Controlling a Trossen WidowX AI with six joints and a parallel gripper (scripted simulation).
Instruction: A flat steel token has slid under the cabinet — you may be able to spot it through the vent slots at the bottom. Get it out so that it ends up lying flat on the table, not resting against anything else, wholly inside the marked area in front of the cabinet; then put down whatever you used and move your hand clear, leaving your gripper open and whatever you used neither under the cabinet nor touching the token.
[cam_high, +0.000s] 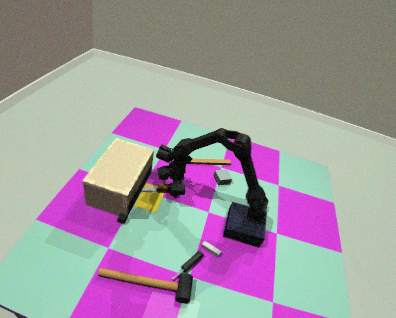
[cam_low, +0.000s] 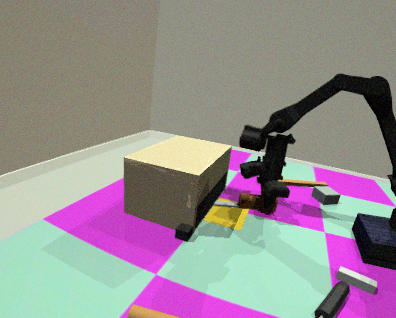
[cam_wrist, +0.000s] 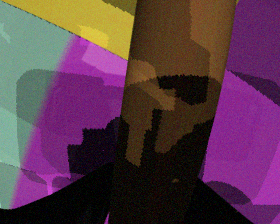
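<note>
Looking for the token, we cannot make it out; nearest its hiding place beneath the beige cabinet, a brown-handled tool points its pale blade at the dark front opening, above the yellow marked area. We see the claw closed around the tool's handle. Farther out on the checkered magenta-and-mint bench, we find a grey block, a white bar and a wooden-handled hammer.
</note>
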